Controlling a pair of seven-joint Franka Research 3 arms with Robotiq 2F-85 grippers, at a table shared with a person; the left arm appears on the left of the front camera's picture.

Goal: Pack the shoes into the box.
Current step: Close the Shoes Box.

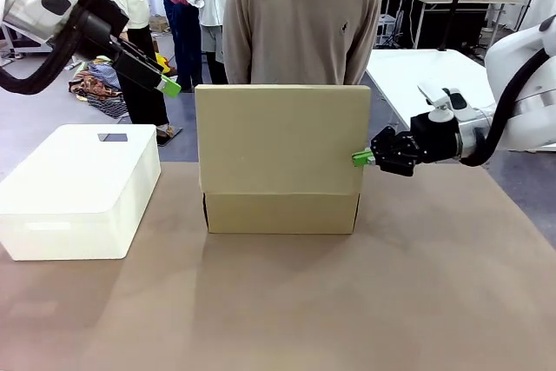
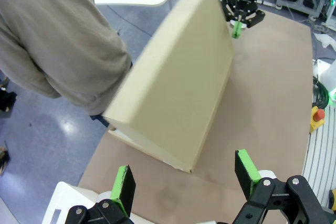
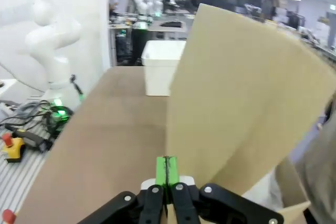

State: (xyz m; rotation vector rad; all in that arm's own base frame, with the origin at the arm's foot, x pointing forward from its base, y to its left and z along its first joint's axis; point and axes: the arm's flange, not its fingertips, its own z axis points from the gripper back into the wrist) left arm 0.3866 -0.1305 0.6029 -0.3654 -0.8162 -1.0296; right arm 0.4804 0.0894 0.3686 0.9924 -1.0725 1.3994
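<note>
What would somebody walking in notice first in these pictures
The brown cardboard box at the middle of the table, its lid standing up like a wall towards the camera. The right tool is shut at the lid's right edge, apparently propping it, while the left tool hangs open above the table to the left. A person in a beige sweater stands right behind the box, and a white plastic bin sits at the left.

**Counter and its load**

The flat brown counter (image 1: 347, 301) carries two things. A plain brown cardboard shoebox (image 1: 282, 212) stands at the middle near the far edge, its flap lid raised upright. A white rectangular plastic bin (image 1: 78, 188) with an open top sits on the robot's left, well apart from the shoebox.
</note>
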